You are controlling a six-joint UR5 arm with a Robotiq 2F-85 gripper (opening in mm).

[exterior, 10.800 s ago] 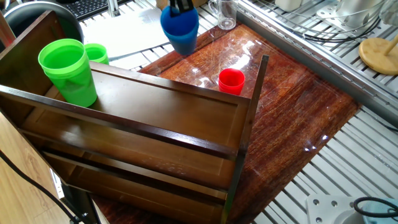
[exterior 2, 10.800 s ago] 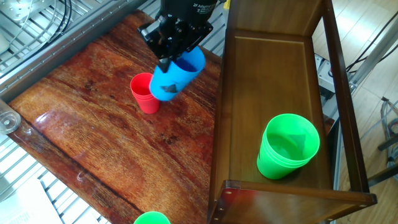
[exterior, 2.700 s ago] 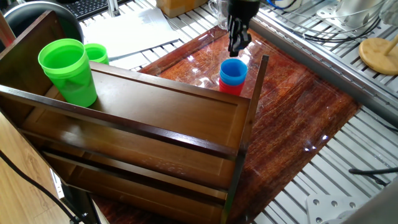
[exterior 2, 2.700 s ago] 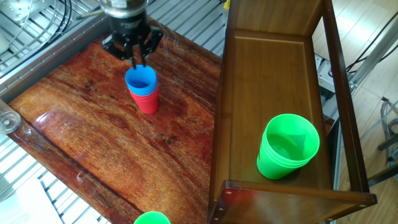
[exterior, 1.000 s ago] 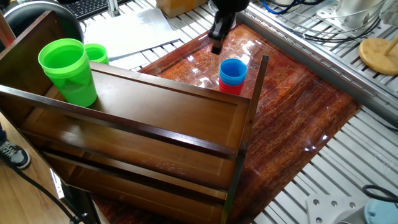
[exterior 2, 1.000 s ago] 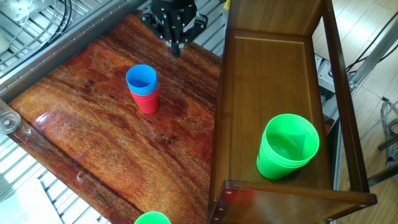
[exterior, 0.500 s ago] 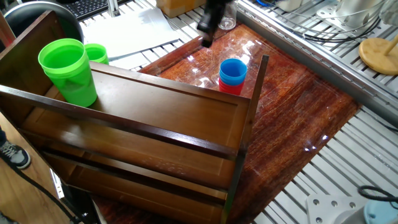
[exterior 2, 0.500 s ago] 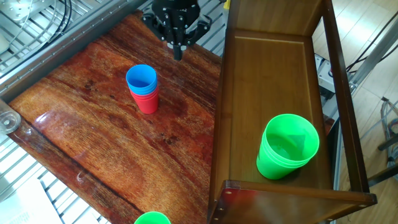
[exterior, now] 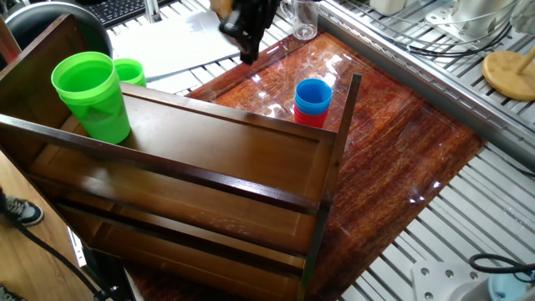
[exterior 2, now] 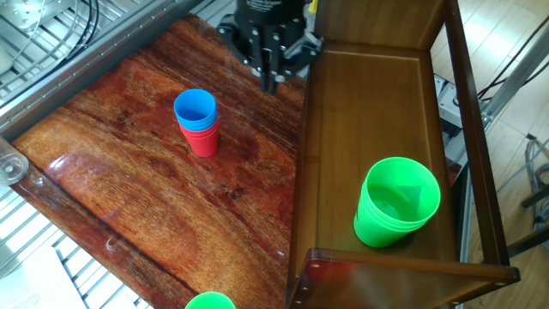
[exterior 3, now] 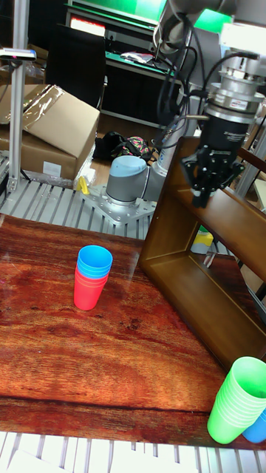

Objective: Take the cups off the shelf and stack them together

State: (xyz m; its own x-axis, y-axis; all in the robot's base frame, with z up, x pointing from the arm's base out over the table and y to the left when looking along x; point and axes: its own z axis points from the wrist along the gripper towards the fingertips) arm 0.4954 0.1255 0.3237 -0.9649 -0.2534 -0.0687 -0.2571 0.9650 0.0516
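Now, in one fixed view, the black two-finger gripper [exterior: 248, 52] hangs above the far left edge of the glossy reddish-brown tabletop [exterior: 401, 142], carrying nothing; motion blur leaves its finger spacing unclear. The tall tapered blue plastic cup [exterior: 313, 94] sits nested in the red plastic cup [exterior: 311, 116] on the tabletop, beyond the upright corner post of the large dark brown wooden shelf [exterior: 217, 159]. The bright green tapered plastic cup [exterior: 90, 96] stands upright at the left end of the shelf's top board, a smaller bright green cup [exterior: 129, 72] just behind it.

In the other fixed view, the gripper's fingers point down, close together and apparently shut, just beside the shelf's far left edge. The empty gripper sits between stack and shelf, probably heading for the last cup. The blue-in-red stack stands well apart to its left; only the red cup's lower part shows. The green cup shows stepped rings below its rim, so its walls may be ridged.

In the tall fixed view, the gripper overlaps the shelf frame, and the green cup stands near right, mouth up.
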